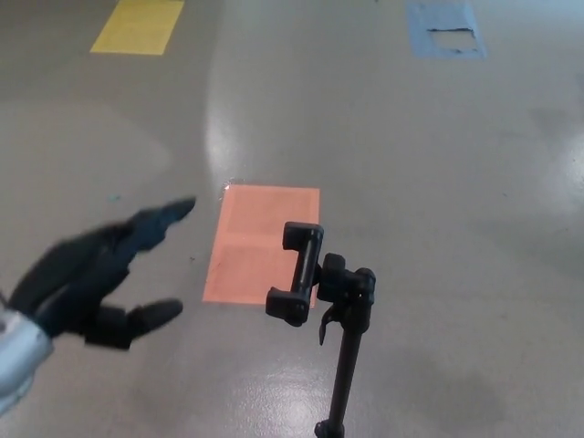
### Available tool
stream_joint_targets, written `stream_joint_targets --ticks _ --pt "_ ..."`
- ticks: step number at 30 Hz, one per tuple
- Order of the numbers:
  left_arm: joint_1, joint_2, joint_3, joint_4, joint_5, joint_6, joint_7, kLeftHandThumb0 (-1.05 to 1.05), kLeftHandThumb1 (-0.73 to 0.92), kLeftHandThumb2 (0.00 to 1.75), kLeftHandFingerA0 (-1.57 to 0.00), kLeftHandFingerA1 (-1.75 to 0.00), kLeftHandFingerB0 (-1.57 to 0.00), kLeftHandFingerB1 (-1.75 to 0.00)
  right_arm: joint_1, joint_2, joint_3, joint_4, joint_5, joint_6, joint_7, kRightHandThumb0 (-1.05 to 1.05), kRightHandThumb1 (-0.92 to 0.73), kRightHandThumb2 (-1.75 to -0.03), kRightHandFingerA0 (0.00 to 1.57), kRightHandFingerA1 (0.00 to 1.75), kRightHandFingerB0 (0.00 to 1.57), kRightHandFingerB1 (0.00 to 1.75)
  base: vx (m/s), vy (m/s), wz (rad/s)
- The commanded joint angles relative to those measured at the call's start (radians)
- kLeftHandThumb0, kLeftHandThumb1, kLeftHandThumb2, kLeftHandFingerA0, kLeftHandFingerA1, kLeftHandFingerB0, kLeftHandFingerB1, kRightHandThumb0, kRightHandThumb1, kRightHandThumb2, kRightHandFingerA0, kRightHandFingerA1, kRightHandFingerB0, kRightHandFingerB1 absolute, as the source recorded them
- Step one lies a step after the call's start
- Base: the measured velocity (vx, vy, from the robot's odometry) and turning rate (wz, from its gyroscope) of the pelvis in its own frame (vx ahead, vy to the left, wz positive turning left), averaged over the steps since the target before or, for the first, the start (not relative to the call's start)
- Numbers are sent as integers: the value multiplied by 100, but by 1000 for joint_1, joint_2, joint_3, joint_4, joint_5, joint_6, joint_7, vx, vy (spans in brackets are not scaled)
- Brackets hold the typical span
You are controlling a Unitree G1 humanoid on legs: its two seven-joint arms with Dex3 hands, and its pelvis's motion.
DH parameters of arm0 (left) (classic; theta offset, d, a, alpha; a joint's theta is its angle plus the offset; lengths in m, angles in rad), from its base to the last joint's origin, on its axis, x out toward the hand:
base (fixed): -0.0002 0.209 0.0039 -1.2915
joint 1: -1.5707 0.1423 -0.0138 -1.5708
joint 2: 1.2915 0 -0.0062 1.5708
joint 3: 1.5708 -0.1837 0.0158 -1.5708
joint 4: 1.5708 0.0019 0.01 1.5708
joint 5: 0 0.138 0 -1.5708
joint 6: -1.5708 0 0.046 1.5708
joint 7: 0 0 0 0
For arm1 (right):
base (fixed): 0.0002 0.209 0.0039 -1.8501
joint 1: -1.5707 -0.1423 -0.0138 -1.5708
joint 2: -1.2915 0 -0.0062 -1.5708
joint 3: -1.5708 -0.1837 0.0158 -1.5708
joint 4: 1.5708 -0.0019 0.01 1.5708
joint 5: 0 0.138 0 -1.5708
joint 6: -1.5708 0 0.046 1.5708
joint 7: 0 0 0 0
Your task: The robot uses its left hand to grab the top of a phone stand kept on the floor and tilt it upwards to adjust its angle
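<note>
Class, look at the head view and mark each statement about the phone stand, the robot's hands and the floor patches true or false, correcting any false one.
1. The left hand is open, fingers apart. True.
2. The left hand grips the phone stand. False: it is apart from it, to its left.
3. An orange patch lies on the floor behind the stand's clamp. True.
4. A phone sits in the clamp. False: it is empty.
5. The right hand shows. False: it is out of view.

One phone stand (319,301), one robot hand (96,278) — three floor patches: orange (260,242), yellow (137,26), blue (444,41).
</note>
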Motion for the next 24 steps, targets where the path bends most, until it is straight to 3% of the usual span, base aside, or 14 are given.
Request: stream_joint_targets --ticks 1,10,17,18,21,22,24 --pt "-100 79 -37 -66 166 -74 10 -80 65 97 -30 -50 0 -15 -28 -36 -7 10 -2 26 27 -69 -80 -65 31 39 28 31 0 0 0" --pt "-214 90 -75 -38 202 -90 11 -88 68 98 -26 -47 0 -9 -47 -35 -20 11 7 19 26 -66 -81 -65 30 37 27 31 0 0 0" --pt "-256 96 -105 -11 241 -116 20 -80 65 101 -21 -47 0 -17 -46 -34 -19 8 2 13 25 -68 -82 -65 27 38 25 31 0 0 0" --pt "-262 97 -109 -4 248 -120 24 -92 71 101 -22 -45 0 -8 -49 -35 -21 8 3 12 26 -67 -82 -65 27 39 25 31 0 0 0" --pt "-278 104 -117 5 261 -119 16 -82 64 99 -17 -45 0 -15 -58 -34 -25 8 7 14 28 -67 -81 -65 28 39 25 31 0 0 0" --pt "-284 109 -122 2 268 -115 8 -92 68 98 -18 -43 0 -6 -60 -34 -27 8 8 15 29 -67 -81 -65 27 37 23 30 0 0 0" --pt "-287 113 -128 -5 275 -110 -3 -93 68 97 -19 -43 0 -5 -59 -34 -29 8 9 14 30 -67 -80 -65 27 39 24 31 0 0 0"
